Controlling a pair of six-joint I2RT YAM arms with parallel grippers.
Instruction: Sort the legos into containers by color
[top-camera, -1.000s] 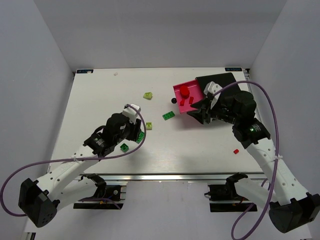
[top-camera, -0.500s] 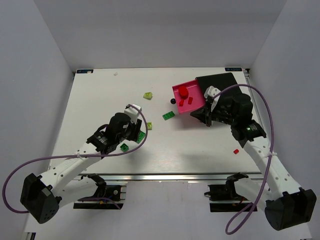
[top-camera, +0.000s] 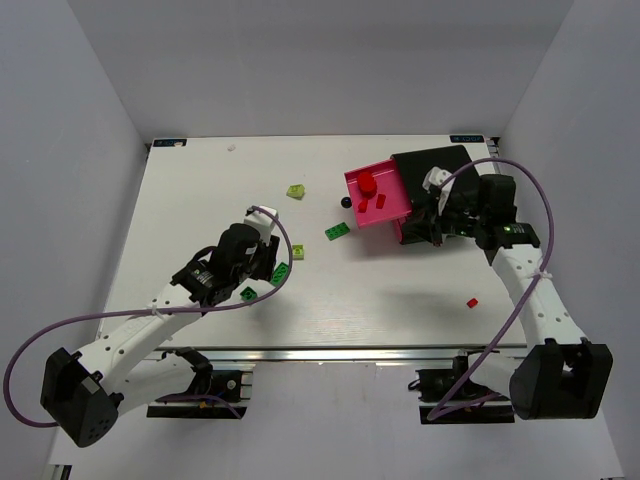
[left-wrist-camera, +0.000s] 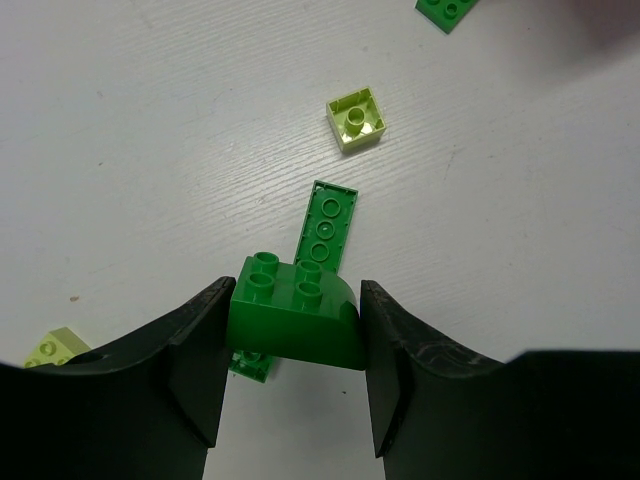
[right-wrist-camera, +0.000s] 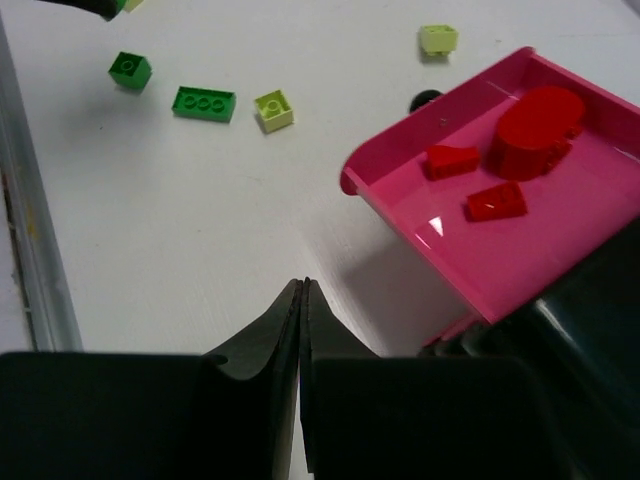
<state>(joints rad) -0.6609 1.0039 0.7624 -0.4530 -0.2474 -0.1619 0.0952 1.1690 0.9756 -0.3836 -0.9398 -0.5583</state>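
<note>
**Sorting under way: dark green brick (left-wrist-camera: 295, 310) pinched, pink drawer (right-wrist-camera: 560, 235) open**

Pick-up looks already done on the left side. The left gripper (left-wrist-camera: 293, 335) has its two black fingers clamped on the flanks of the dark green brick, studs up, directly above a thin green plate (left-wrist-camera: 328, 225) lying on the table (top-camera: 200, 200). The brick has cleared the surface. A lime brick (left-wrist-camera: 355, 120) sits upturned a little further off, apart from both.

The right gripper (right-wrist-camera: 302, 300) has its fingers pressed together on nothing. It hangs over bare table just beside the near edge of the pink drawer. That drawer is pulled out of the black stack (top-camera: 440, 162) and holds three red pieces (right-wrist-camera: 535, 120): a round one, a wedge and a flat one. One loose red brick (top-camera: 472, 301) lies well apart, near the table's front right.

Judging by the colours, the green brick does not belong in the drawer of reds, so the next move likely calls for a second compartment to be opened before the left arm can deliver. No other open compartment shows.

The bricks are hard, glossy moulded plastic with crisp edges and round studs. The held one has a curved shoulder on one side, which may give the fingers less flat face to bear on. The drawer is smooth and shiny, with a low rounded rim. The tabletop is matt white.
</note>
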